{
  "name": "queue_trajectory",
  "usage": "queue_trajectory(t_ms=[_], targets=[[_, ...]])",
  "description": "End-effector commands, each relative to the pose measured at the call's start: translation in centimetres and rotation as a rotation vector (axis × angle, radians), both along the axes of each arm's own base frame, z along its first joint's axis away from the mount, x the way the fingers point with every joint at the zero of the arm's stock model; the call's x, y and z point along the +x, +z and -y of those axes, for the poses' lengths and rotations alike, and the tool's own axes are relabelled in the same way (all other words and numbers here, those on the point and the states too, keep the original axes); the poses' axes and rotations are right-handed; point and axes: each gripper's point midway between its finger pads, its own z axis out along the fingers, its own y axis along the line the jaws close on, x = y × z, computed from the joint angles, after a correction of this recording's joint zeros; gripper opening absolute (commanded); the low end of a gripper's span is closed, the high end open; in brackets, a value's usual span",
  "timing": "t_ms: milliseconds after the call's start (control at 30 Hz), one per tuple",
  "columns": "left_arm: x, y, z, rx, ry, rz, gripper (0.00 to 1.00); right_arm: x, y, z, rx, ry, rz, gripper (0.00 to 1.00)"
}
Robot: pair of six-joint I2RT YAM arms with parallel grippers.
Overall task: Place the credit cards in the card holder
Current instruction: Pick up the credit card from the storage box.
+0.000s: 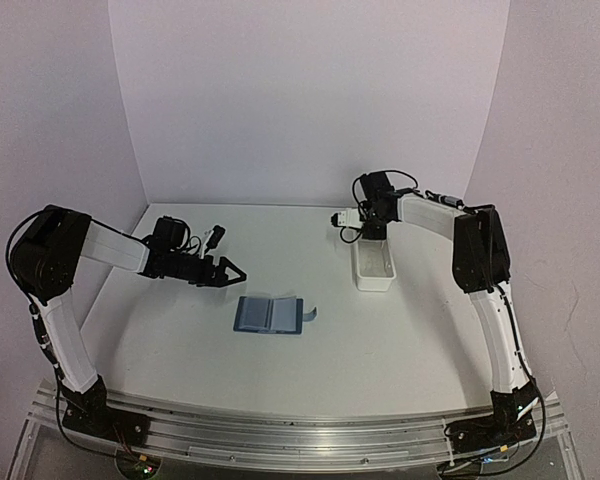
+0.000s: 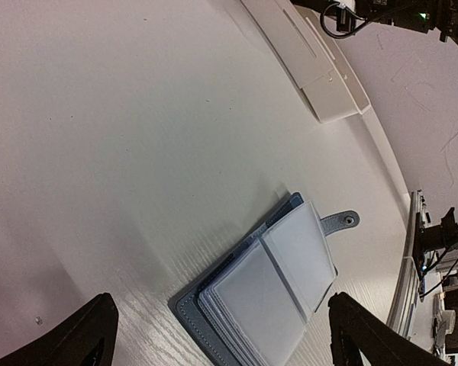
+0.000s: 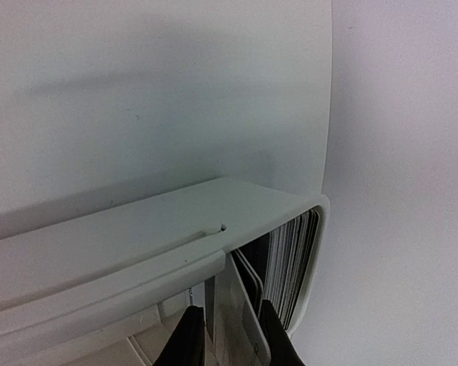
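Observation:
The card holder (image 1: 270,314) lies open on the table, dark-blue cover down, pale pocket pages up and snap tab to the right. In the left wrist view the card holder (image 2: 267,290) sits between my spread fingers. My left gripper (image 1: 238,275) (image 2: 221,305) is open and empty, just up and left of it. My right gripper (image 1: 372,238) (image 3: 230,335) reaches down into the far end of the white tray (image 1: 373,270). Its jaws stand narrowly apart around two leaning credit cards (image 3: 248,320), with a gap showing between them. More credit cards (image 3: 294,259) stand stacked on edge against the tray's end wall.
The long white tray (image 2: 320,69) (image 3: 137,244) lies right of centre, its long side running away from the arms. White walls enclose the table at the back and sides. A metal rail with both arm bases runs along the near edge.

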Motion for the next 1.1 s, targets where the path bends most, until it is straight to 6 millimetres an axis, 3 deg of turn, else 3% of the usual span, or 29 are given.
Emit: queue_trajectory(t_ms=[0, 267, 333, 667, 833, 867, 967, 1067], targets=[[0.2, 1.7, -0.1, -0.018, -0.002, 0.045, 0.96, 0.4, 5.7, -0.4, 0.058, -0.006, 0.093, 0.18], [0.1, 1.7, -0.1, -0.019, -0.005, 0.043, 0.96, 0.5, 6.7, 0.1, 0.051, -0.012, 0.110, 0.17], [0.1, 1.7, -0.1, -0.021, -0.006, 0.043, 0.96, 0.4, 6.8, 0.1, 0.057, -0.006, 0.108, 0.14], [0.0, 1.6, -0.1, -0.018, -0.004, 0.042, 0.96, -0.4, 5.6, -0.4, 0.089, 0.014, 0.058, 0.00], [0.0, 1.6, -0.1, -0.019, -0.003, 0.042, 0.96, -0.3, 5.1, -0.1, 0.094, -0.003, 0.045, 0.02], [0.0, 1.6, -0.1, -0.019, -0.003, 0.043, 0.96, 0.0, 5.3, 0.1, 0.100, -0.012, 0.051, 0.09], [0.0, 1.5, -0.1, -0.017, -0.004, 0.042, 0.96, 1.1, 5.6, 0.6, 0.105, -0.019, 0.077, 0.67], [-0.2, 1.4, -0.2, -0.016, -0.004, 0.039, 0.96, 1.7, 5.1, 0.6, 0.054, 0.030, 0.104, 0.97]])
